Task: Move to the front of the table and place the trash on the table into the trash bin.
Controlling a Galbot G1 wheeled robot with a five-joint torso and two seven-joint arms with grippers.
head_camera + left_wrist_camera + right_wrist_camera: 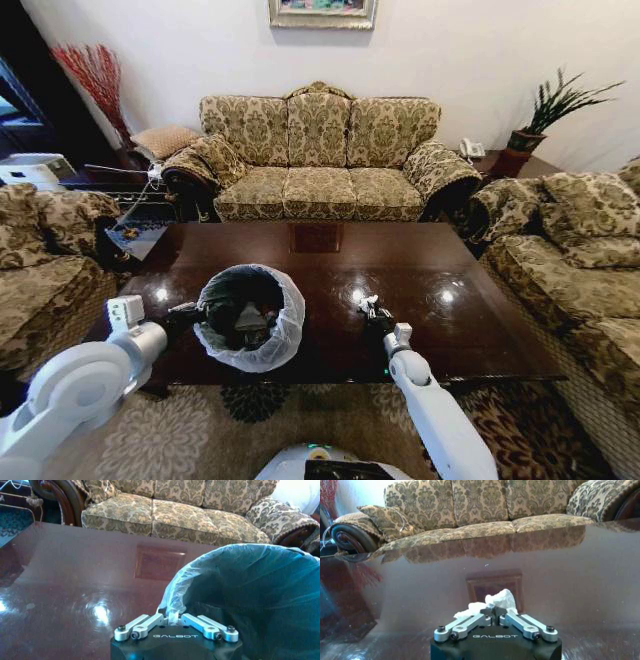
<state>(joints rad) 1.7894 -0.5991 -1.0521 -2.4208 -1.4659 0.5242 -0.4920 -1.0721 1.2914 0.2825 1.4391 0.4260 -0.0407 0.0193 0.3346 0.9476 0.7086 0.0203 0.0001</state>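
Note:
The black trash bin [250, 318] with its whitish bag liner [175, 588] is at the front left part of the glossy brown table [330, 265]. Some litter lies inside it. My left gripper [190, 312] is at the bin's left rim, shut on the liner's edge [172, 615]. Right of the bin, my right gripper [372, 312] hangs just above the tabletop. It is shut on a piece of trash, a crumpled white paper [497, 600]. A tiny white scrap [486, 565] lies farther out on the table [545, 573].
A patterned sofa [320, 160] stands behind the table, with armchairs at the left [40, 260] and right [580, 260]. A side table with a phone [472, 150] and a potted plant [545, 115] is at the back right. A patterned rug [250, 430] lies under the table's front edge.

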